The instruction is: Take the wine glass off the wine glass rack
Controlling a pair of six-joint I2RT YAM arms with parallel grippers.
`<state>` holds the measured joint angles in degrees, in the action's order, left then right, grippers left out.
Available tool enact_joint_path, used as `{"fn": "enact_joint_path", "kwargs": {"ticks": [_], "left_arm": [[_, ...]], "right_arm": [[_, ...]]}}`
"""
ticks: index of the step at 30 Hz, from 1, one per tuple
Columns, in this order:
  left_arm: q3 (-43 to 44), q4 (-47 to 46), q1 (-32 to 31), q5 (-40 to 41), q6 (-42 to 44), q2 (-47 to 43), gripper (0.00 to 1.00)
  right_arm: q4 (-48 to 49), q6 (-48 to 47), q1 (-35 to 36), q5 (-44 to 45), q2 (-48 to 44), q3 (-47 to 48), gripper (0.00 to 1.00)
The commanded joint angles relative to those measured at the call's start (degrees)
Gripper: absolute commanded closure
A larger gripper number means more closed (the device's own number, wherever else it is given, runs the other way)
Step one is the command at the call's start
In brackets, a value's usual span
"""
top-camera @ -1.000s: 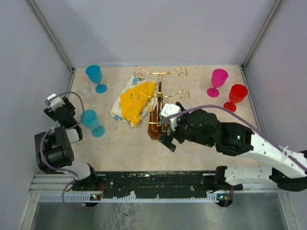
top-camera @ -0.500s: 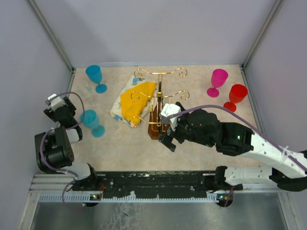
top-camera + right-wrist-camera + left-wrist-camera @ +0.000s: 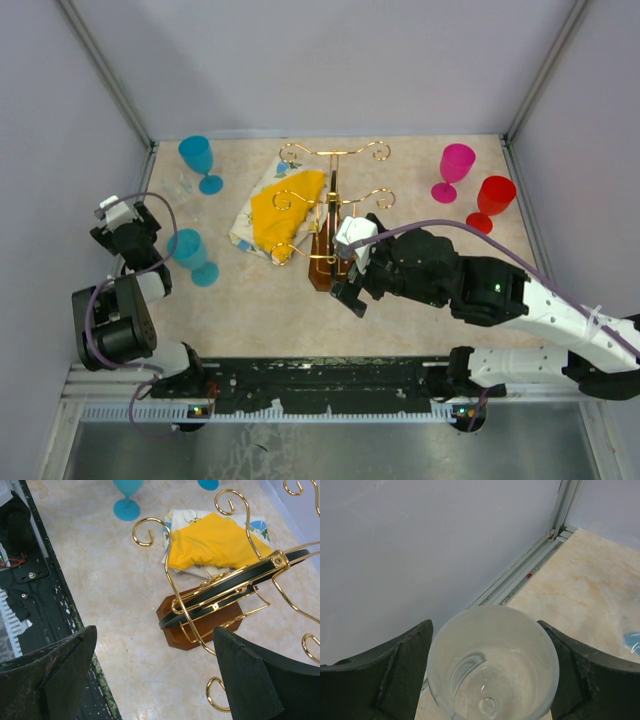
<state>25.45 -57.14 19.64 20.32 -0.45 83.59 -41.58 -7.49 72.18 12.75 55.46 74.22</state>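
Note:
A clear wine glass (image 3: 492, 667) stands upright between my left gripper's (image 3: 485, 625) fingers, which are open close beside its rim; I cannot tell whether they touch it. From above the wine glass (image 3: 183, 187) is hidden under the left gripper, near the left wall. The wine glass rack (image 3: 332, 190) of gold wire stands mid-table on its brown base (image 3: 200, 625); no glass hangs on its arms. My right gripper (image 3: 342, 272) hovers open over that base, with nothing between its fingers (image 3: 60, 670).
Two blue glasses (image 3: 200, 160) (image 3: 190, 250) stand at the left. A magenta glass (image 3: 455, 165) and a red one (image 3: 493, 195) stand at the right. A yellow-and-white cloth (image 3: 275, 205) lies left of the rack. Grey walls close in three sides.
The left arm's lower links have dropped slightly toward the near edge, and its gripper has drawn back a little. The right arm and the rack have not moved.

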Motion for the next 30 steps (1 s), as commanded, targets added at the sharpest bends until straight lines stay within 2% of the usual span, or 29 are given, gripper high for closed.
{"fn": "enact_joint_path", "kwargs": {"ticks": [1, 14, 30], "left_arm": [[-0.38, 2.04, -0.19, -1.62, -1.41, -3.02, 0.12], [0.02, 11.52, -1.37, -5.40, -2.50, -9.32, 0.11], [3.23, 18.60, -2.93, -1.86, 1.48, -17.23, 0.11]], "right_arm": [[2.97, -0.95, -0.29, -0.40, -1.80, -0.44, 0.01], [4.45, -0.73, -0.28, -1.57, -2.28, -1.00, 0.01], [5.42, 0.01, -0.29, -2.76, -2.73, -1.31, 0.01]]}}
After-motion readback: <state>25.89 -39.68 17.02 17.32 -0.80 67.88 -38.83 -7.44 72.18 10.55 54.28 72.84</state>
